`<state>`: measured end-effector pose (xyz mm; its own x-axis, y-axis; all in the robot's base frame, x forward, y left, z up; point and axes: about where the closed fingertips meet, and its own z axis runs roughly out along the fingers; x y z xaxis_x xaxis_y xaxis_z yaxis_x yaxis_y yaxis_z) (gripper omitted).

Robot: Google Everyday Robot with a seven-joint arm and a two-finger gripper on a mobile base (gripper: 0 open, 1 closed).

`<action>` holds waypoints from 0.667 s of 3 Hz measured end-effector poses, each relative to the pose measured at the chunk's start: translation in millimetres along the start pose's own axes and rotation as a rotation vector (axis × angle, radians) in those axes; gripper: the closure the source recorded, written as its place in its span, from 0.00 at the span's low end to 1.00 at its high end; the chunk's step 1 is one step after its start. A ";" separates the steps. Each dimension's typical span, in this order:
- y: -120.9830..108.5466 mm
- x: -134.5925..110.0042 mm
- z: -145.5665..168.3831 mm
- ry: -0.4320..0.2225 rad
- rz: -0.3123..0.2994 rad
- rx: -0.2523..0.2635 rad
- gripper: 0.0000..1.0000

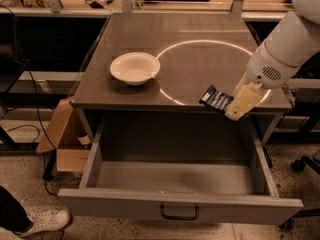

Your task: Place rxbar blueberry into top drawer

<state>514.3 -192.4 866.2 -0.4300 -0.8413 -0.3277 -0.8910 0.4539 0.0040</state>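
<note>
Now the hand (234,108) hangs at the desk's (200,29) front right corner, clamped on the bar (215,97). The bar juts out from the hand toward the left, tilted, right at the front edge and above the drawer's right half. The drawer (125,206) stands pulled well out below the front edge, its dark handle (179,213) at the middle of the front panel. A white bowl (134,68) sits upright near the left edge, well apart from the bar. A cardboard box (62,134) rests on the floor beside the desk's left front corner.
</note>
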 end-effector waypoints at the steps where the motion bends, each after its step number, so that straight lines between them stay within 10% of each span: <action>1: 8.3 8.6 11.4 0.017 0.024 0.015 1.00; 2: 18.3 19.0 26.3 0.034 0.038 0.017 1.00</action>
<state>493.6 -192.3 835.2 -0.4686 -0.8327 -0.2951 -0.8714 0.4905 -0.0004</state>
